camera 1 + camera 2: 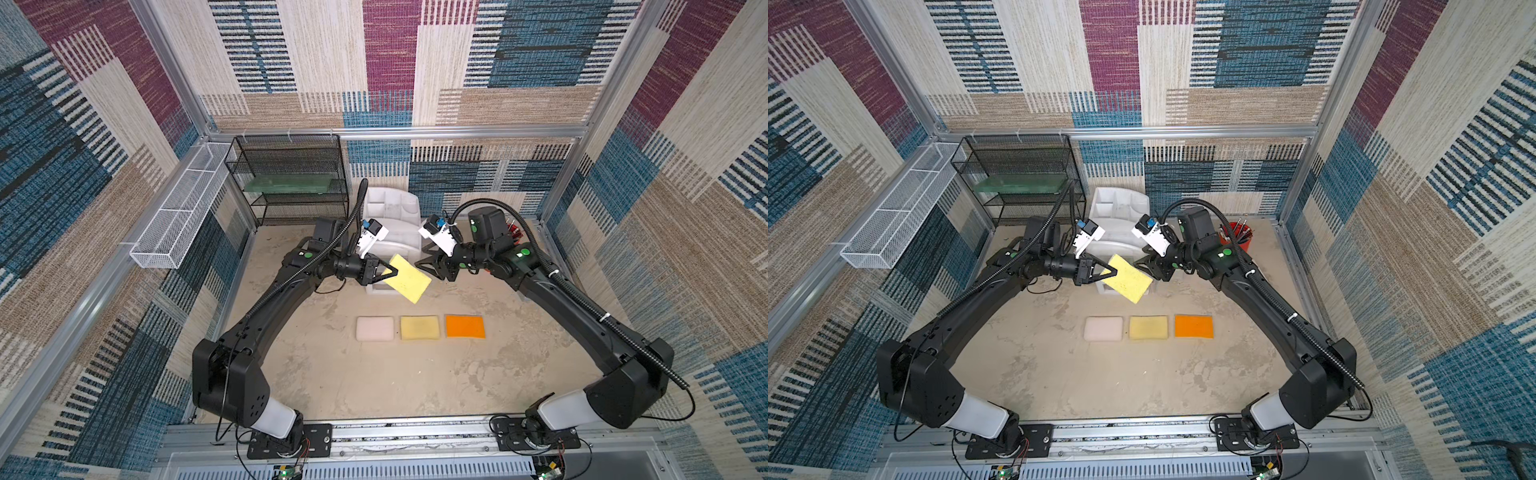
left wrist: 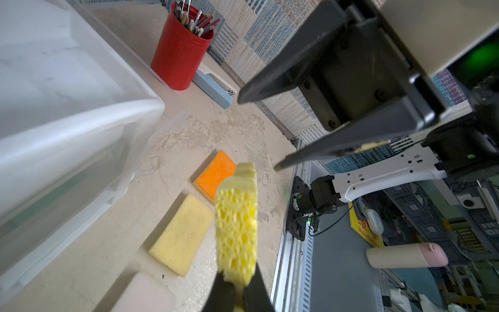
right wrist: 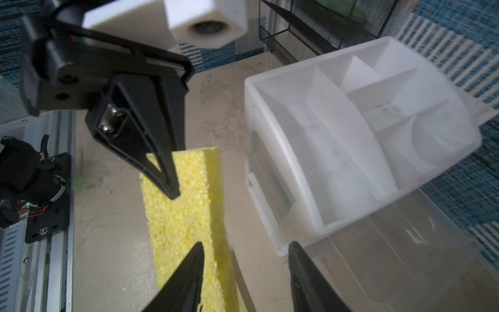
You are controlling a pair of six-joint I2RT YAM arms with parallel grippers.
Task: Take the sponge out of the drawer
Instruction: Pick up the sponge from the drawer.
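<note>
Left claw [image 1: 388, 272] clenches sponge [image 1: 409, 278] edge above drawer [image 1: 392, 232]; right claw [image 1: 428, 266] released beside it

I see striped carpet walls [image 1: 390, 62] in blue, purple and tan, a sandy stone table top [image 1: 374, 382], and a black wire-mesh shelf [image 1: 291, 183].

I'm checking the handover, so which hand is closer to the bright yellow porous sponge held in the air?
Left. The left hand is shut on one end of the bright yellow porous sponge; the right hand stands open just beside its other side, not gripping it.
</note>
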